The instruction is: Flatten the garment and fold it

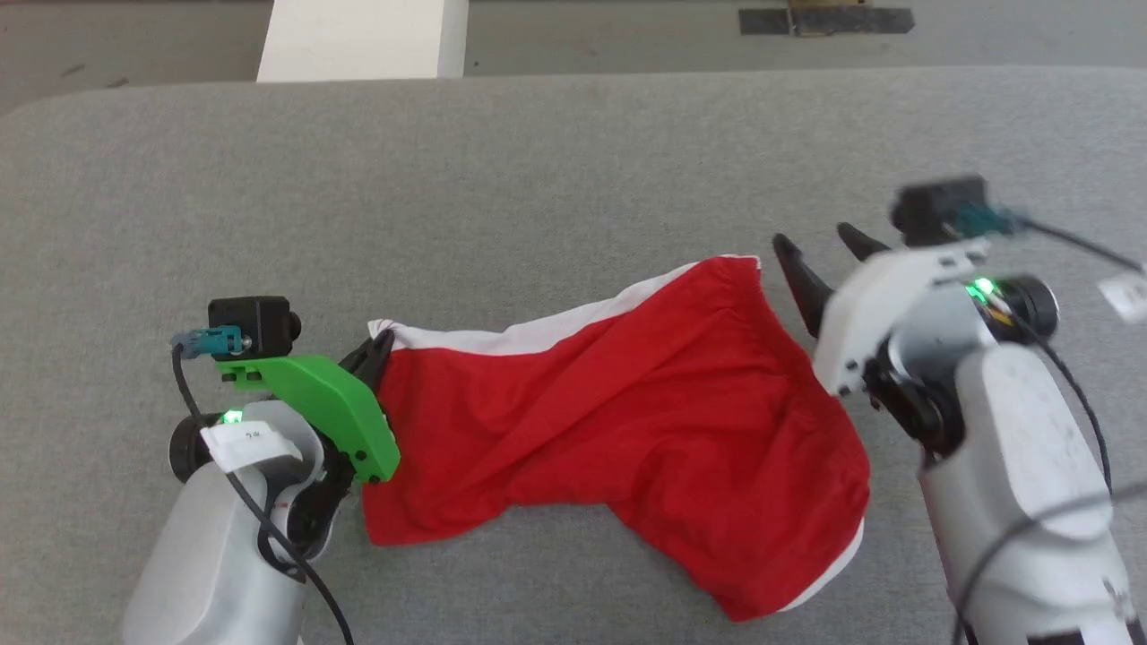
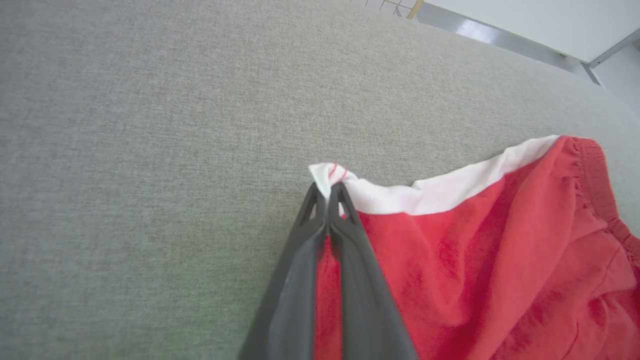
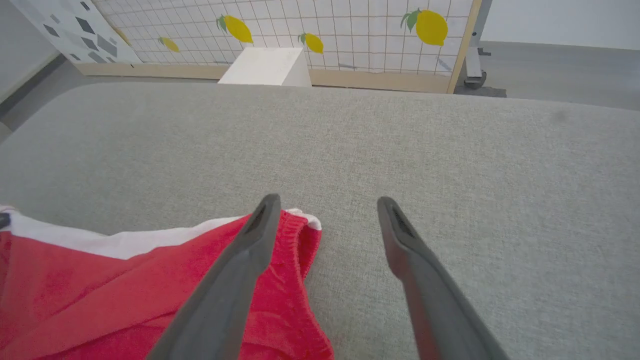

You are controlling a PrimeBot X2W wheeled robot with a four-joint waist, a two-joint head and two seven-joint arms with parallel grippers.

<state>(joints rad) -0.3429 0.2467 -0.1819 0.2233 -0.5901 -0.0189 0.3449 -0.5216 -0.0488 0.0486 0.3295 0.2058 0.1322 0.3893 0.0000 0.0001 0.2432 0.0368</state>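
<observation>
**Left gripper shut on a corner of the garment, right gripper open beside it**

The garment (image 1: 627,403), a pair of red shorts, lies wrinkled and not yet flat on the grey surface (image 1: 538,179), in the part nearer to the robot. Its white trim (image 1: 538,336) runs along the far edge. Its gathered waistband (image 1: 753,296) is at the end on the robot's right.

The left gripper (image 1: 381,345) is at the left end of the garment. Its 2 fingers are pressed together, and the left wrist view shows a small white corner of the trim (image 2: 332,175) pinched between the tips (image 2: 330,192).

The right gripper (image 1: 817,237) is at the waistband end, just beside the garment. Its 2 fingers stand wide apart and hold nothing. In the right wrist view one finger (image 3: 250,250) is over the waistband (image 3: 295,235) and the other finger is over bare grey surface. The finger does not touch the cloth.
</observation>
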